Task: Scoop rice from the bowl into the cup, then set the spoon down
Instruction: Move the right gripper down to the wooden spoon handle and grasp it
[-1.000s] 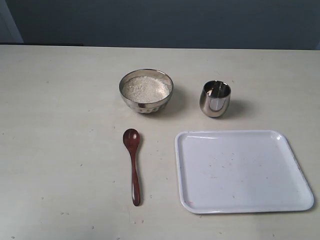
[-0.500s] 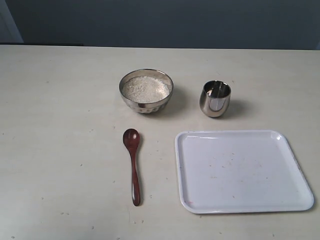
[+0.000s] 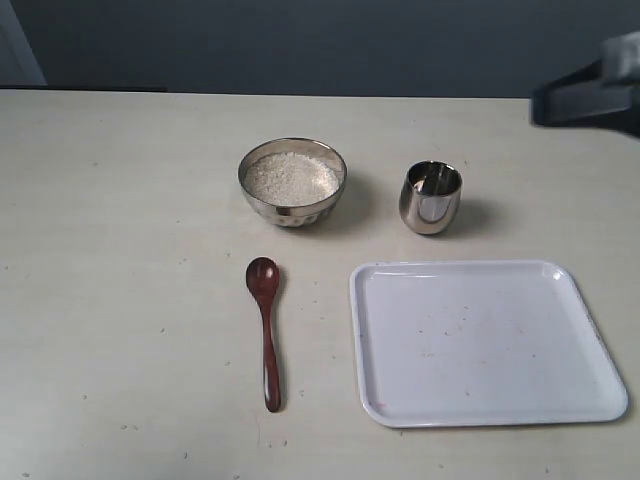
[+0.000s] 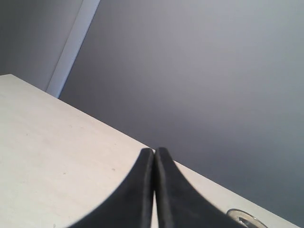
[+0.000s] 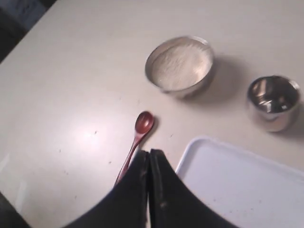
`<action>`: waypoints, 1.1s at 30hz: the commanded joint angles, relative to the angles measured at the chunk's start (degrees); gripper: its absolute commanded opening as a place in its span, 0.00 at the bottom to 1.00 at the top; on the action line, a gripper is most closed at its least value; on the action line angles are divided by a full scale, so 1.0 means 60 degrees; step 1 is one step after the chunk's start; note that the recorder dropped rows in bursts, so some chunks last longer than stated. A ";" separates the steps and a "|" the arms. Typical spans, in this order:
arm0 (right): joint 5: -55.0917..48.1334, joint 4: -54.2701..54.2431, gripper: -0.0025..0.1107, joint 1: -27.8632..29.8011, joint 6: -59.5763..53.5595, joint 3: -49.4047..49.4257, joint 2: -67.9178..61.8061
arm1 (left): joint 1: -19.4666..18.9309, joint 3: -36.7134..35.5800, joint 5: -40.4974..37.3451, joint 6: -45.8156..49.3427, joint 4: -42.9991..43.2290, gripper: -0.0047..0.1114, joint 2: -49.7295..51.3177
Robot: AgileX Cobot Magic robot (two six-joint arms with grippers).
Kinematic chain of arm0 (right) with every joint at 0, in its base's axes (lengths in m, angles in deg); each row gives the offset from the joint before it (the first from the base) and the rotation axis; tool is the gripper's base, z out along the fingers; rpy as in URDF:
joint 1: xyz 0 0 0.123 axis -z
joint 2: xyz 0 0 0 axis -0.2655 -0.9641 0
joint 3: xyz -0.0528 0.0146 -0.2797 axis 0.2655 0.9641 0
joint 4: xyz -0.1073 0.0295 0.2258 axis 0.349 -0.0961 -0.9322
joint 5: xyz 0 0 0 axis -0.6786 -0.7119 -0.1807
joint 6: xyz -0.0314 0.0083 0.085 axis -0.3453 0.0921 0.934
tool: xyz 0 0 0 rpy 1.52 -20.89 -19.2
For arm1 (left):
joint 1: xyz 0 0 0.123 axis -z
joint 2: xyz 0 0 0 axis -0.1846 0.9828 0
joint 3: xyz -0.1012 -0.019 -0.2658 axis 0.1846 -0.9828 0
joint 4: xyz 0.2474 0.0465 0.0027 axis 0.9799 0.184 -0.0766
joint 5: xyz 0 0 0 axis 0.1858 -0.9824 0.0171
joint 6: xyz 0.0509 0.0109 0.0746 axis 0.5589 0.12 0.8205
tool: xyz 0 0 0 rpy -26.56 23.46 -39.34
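A steel bowl [image 3: 292,182] heaped with white rice [image 3: 291,177] stands mid-table, with a small steel cup [image 3: 431,197] to its right. In front of the bowl the dark red wooden spoon [image 3: 266,327] lies flat, its oval bowl pointing toward the steel bowl. The right wrist view shows the bowl [image 5: 179,65], rice [image 5: 181,63], cup [image 5: 274,102] and spoon [image 5: 136,138] from high above, with my right gripper [image 5: 148,153] shut and empty. My left gripper [image 4: 155,151] is shut and empty over bare table, far from the spoon. A steel rim [image 4: 243,218] peeks in beside it.
A white tray [image 3: 487,342] lies on the table to the right of the spoon and in front of the cup; its corner [image 5: 237,180] shows in the right wrist view. A blurred dark part of the right arm [image 3: 590,95] enters at the upper right edge. A dark wall backs the table.
The right arm has come into the exterior view at the upper right edge. The spoon, bowl, cup and tray have not moved.
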 commanded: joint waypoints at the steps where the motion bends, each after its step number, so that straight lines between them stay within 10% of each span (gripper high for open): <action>1: 0.1226 0.1009 0.01 -0.2563 0.0778 -0.0076 -0.1305 | -0.0029 0.0024 0.0120 0.0011 0.0034 0.04 -0.0032; 9: 0.2895 0.7052 0.01 -0.7062 0.7197 -0.0465 -0.4471 | -0.0029 0.0024 0.0120 0.0011 0.0034 0.04 -0.0032; 13: 0.2317 0.9029 0.01 -0.8279 0.7308 -0.1799 -0.6583 | -0.0029 0.0024 0.0120 0.0011 0.0034 0.04 -0.0032; 24: 0.3298 0.8936 0.02 -0.8163 0.9289 -0.2517 -0.8104 | -0.0029 0.0024 0.0120 0.0011 0.0034 0.04 -0.0032; 30: 0.3292 0.7796 0.45 -0.8163 0.9289 -0.2517 -0.8395 | -0.0029 0.0024 0.0120 0.0011 0.0034 0.04 -0.0032; 33: 0.3313 0.7568 0.42 -0.8163 0.9289 -0.2517 -0.8405 | -0.0029 0.0024 0.0120 0.0011 0.0034 0.04 -0.0032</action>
